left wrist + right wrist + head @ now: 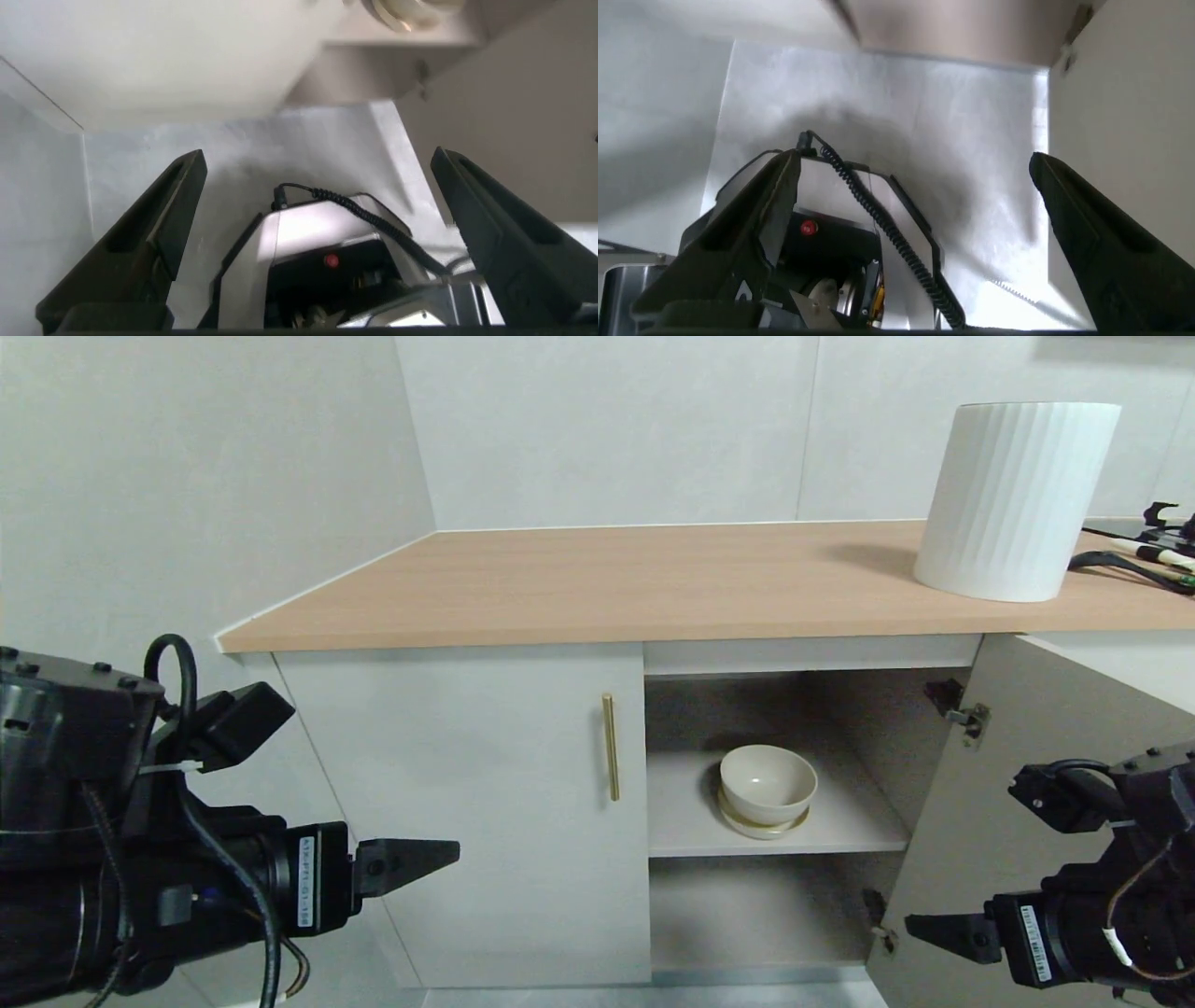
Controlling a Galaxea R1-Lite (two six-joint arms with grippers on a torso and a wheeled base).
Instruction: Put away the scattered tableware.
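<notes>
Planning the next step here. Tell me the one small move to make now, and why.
Probably bring the right gripper against the open cabinet door and begin swinging it shut. The bowl already sits on the plate on the shelf inside. The right gripper and the left gripper are both open and empty, and the right one hangs low, near that door.

The bowl [767, 784] sits on a plate [747, 827] (both on the cabinet shelf [681, 812]).

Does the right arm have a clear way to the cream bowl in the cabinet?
Likely yes: the white cabinet door stands open, nothing fronts the cream bowl, and the right hand is open.
</notes>
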